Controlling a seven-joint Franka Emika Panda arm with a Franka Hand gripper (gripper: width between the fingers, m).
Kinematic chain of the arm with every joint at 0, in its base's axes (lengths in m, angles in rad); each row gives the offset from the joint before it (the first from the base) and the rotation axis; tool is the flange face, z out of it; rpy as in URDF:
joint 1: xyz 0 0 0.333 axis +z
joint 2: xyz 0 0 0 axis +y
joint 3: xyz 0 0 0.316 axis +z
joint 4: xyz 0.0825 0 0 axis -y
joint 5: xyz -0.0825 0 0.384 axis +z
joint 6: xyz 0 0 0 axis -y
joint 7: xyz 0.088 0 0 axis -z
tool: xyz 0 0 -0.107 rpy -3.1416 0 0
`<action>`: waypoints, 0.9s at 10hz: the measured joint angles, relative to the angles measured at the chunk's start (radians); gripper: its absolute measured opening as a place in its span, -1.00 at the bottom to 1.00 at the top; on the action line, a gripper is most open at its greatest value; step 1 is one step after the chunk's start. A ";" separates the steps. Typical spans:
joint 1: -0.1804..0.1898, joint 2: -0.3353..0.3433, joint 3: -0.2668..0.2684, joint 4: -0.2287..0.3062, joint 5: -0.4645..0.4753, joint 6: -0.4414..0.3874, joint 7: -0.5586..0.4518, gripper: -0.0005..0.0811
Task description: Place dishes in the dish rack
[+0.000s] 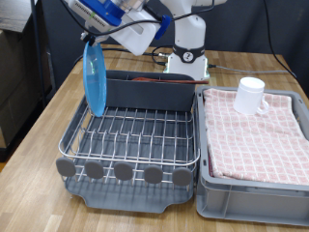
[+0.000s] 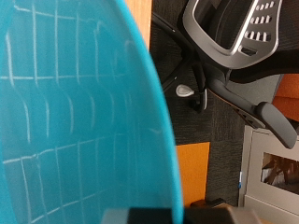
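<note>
My gripper [image 1: 90, 41] is shut on the top edge of the light-blue plate [image 1: 94, 82]. It holds the plate upright at the exterior view's left end of the dish rack [image 1: 130, 135], with the plate's lower edge still above the wire grid. In the wrist view the plate [image 2: 75, 112] fills most of the frame, and a dark fingertip [image 2: 154, 216] shows at its rim. The white mug [image 1: 250, 95] stands on the pink checked cloth in the grey bin [image 1: 253, 188]. A thin reddish-brown spoon [image 1: 154, 80] lies along the grey caddy [image 1: 150, 92].
The grey bin stands against the rack on the exterior view's right. The robot base [image 1: 188, 53] is behind the caddy. Round grey knobs [image 1: 124, 172] line the rack's front edge. An office chair [image 2: 243, 37] shows beyond the table.
</note>
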 joint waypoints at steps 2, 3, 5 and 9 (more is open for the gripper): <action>0.000 0.023 -0.014 -0.019 -0.024 0.046 0.041 -0.94; 0.000 0.031 -0.022 -0.032 -0.035 0.070 0.059 -0.94; -0.001 0.044 -0.036 -0.054 -0.052 0.105 0.086 -0.94; -0.001 0.053 -0.057 -0.087 -0.073 0.148 0.112 -0.94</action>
